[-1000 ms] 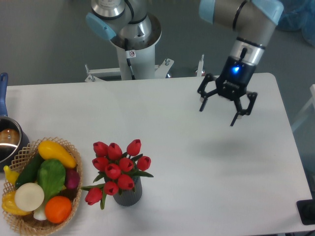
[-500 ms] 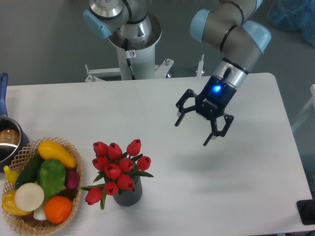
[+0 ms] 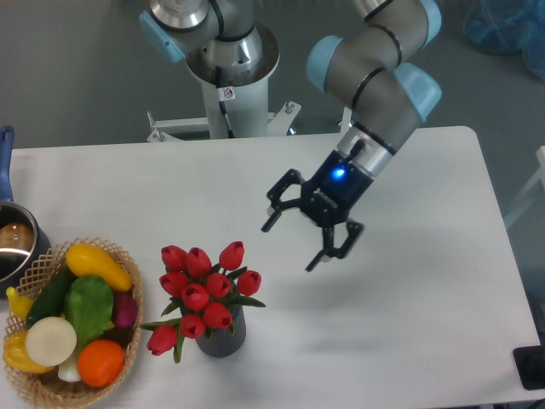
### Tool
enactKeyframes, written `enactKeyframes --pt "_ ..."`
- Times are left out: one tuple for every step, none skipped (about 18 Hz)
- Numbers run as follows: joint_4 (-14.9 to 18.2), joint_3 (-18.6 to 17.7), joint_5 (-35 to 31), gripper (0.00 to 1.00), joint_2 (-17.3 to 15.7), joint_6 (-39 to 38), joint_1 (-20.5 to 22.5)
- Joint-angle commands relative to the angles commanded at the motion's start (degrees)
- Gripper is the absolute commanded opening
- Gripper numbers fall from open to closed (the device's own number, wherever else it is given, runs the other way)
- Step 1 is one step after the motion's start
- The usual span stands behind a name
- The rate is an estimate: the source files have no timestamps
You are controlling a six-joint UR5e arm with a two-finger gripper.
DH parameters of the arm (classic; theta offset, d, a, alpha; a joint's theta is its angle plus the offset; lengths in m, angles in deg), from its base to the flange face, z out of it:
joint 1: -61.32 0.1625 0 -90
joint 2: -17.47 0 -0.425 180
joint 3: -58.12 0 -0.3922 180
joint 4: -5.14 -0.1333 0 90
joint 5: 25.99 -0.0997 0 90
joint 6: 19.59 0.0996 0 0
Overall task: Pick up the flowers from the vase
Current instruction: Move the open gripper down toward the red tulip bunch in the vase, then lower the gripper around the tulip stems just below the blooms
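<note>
The flowers [image 3: 203,292], a bunch of red tulip buds with green leaves, stand in the vase [image 3: 223,335], a small dark grey cylinder near the table's front, left of centre. The blooms hide the vase's mouth. My gripper [image 3: 289,245] hovers above the table up and to the right of the bunch, a short gap away from the nearest bud. Its fingers are spread open and hold nothing.
A wicker basket [image 3: 32,271] of colourful vegetables sits at the front left, just left of the flowers. A metal pot [image 3: 15,243] with a blue handle [image 3: 5,158] is at the left edge. The arm's base [image 3: 230,85] stands behind the table.
The gripper has travelled left and forward from the table's back right toward the flowers, staying open. Flowers and vase have not moved.
</note>
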Motion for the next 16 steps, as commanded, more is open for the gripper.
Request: enactKeyframes --pt "-0.09 0.0 0.0 1.0 0.09 0.0 -0.61" --pt "-0.09 0.09 0.0 1.0 0.44 0.0 -1.23" --pt "-0.09 0.61 0.0 1.0 0.88 0.0 -1.93" --pt "-0.09 0.96 0.09 1.0 1.23 0.0 -2.63" --pt "-0.17 1.14 0.09 1.0 1.41 0.0 -3.16" --pt "-0.18 1.23 0.09 1.0 1.5 -0.09 -3.6" --pt "-0.26 1.67 0.35 1.0 1.58 -0.35 -3.7" --pt "-0.61 2.37 0.53 1.0 2.11 -1.48 -4.13" --pt "-1.22 3.16 0.62 1.0 2.46 -2.89 -4.66" --pt "-2.45 3.77 0.62 1.0 2.99 -4.21 -4.84" --pt "-3.77 4.39 0.62 1.0 3.6 -5.52 -5.1" --pt "-4.91 4.57 0.62 1.0 4.13 -6.32 -5.63" --pt "-5.7 4.75 0.62 1.0 4.66 -6.68 -6.07" --pt "-5.89 4.92 0.62 1.0 5.01 -6.77 -6.16" --pt "-5.89 4.92 0.62 1.0 5.1 -6.94 -6.16" --pt "-5.89 5.01 0.62 1.0 5.36 -6.94 -6.24"
